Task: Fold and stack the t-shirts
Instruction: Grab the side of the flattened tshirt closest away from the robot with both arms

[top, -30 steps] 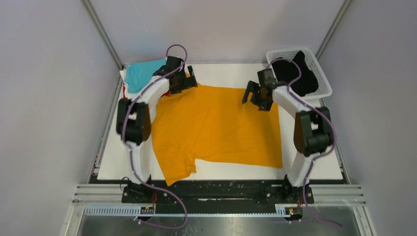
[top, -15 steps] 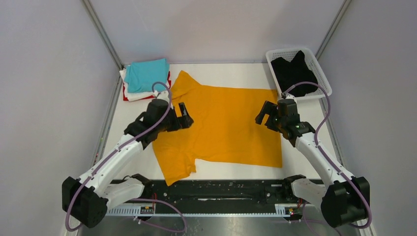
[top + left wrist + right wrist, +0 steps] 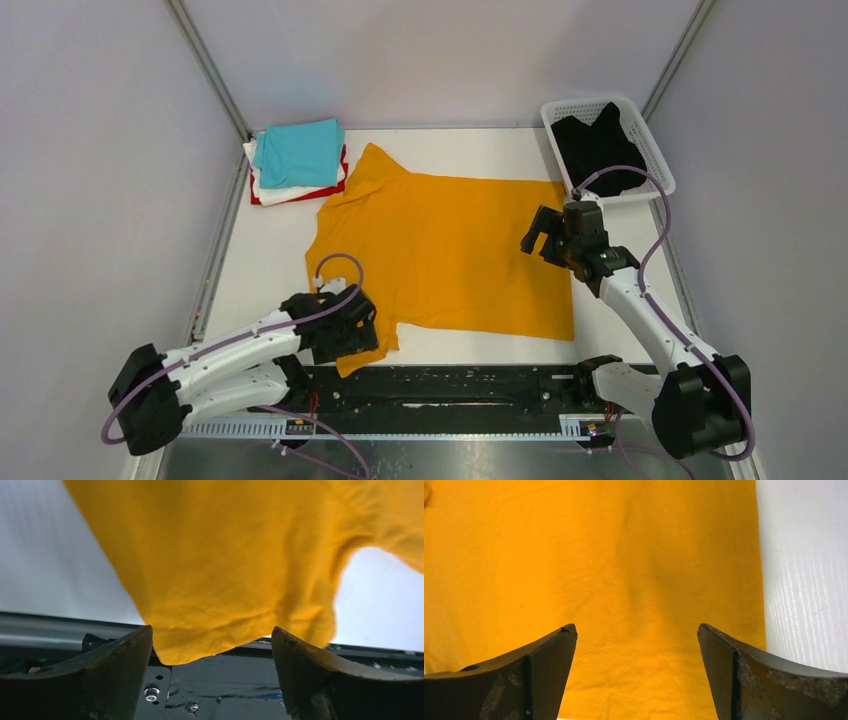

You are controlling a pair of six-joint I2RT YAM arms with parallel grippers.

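An orange-yellow t-shirt (image 3: pixel 450 255) lies spread flat on the white table, collar to the left. My left gripper (image 3: pixel 360 338) is open, low over the near sleeve, whose hem (image 3: pixel 220 635) hangs over the table's front edge between the fingers. My right gripper (image 3: pixel 545 235) is open above the shirt's right edge (image 3: pixel 624 570), holding nothing. A turquoise t-shirt (image 3: pixel 298 152) tops a folded stack over a white one (image 3: pixel 290 190) and a red one (image 3: pixel 262 198) at the back left. A black t-shirt (image 3: pixel 598 150) lies in the basket.
The white lattice basket (image 3: pixel 657 170) stands at the back right corner. The black base rail (image 3: pixel 240 690) runs along the table's front edge under the left gripper. Bare white table (image 3: pixel 804 580) lies right of the shirt. Grey walls close in on both sides.
My left arm swung from the shirt's far shoulder down to the near sleeve at the front edge. My right arm pulled back toward the shirt's right edge, then held still.
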